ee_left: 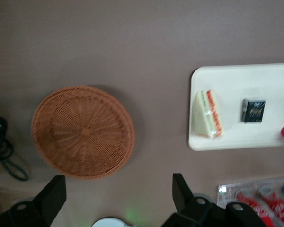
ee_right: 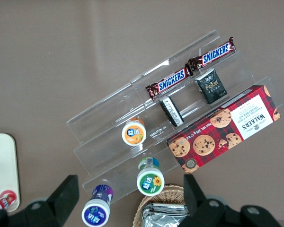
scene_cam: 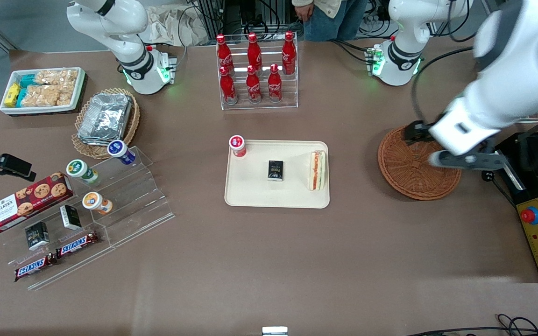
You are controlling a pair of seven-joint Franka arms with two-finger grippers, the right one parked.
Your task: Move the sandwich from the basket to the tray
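Note:
The sandwich [scene_cam: 317,170] [ee_left: 208,115], a white-bread wedge with orange and green filling, lies on the cream tray [scene_cam: 250,193] [ee_left: 241,139], at the tray end nearest the working arm. The round reddish-brown basket [scene_cam: 409,170] [ee_left: 83,131] sits empty on the table beside the tray, toward the working arm's end. My left gripper [scene_cam: 425,147] [ee_left: 118,182] hovers high over the basket's edge. It is open, with nothing between its fingers.
A small black box [scene_cam: 275,170] and a red-capped bottle [scene_cam: 237,145] share the tray. A rack of cola bottles [scene_cam: 257,70] stands farther from the front camera. A control box [scene_cam: 537,228] lies beside the basket. Acrylic steps with snacks [scene_cam: 110,196] stand toward the parked arm's end.

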